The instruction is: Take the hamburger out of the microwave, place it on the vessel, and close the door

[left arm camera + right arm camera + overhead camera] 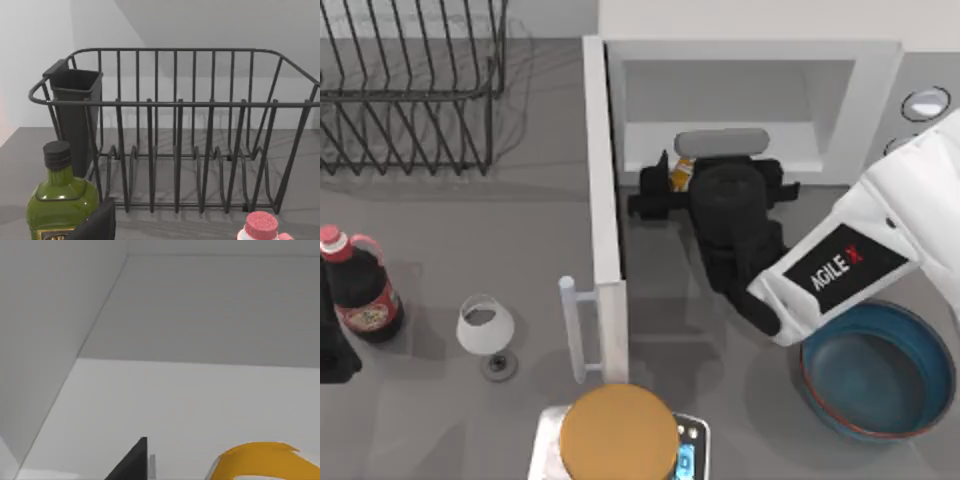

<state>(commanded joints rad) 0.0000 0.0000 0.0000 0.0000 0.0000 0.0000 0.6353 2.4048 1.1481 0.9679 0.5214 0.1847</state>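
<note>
Clutter on the grey table around the small white wine glass point(485, 326)

Taking that glass as landmark in the top view: a dark cola-like bottle with a red cap and red label point(358, 290) stands to its left, a black wire dish rack point(410, 85) sits well behind it, and a flat orange disc point(618, 435) resting on a white scale point(685, 455) lies to its front right. A green glass bottle with a black cap point(62, 200) stands before the rack's dark cutlery cup point(75, 117).
</note>
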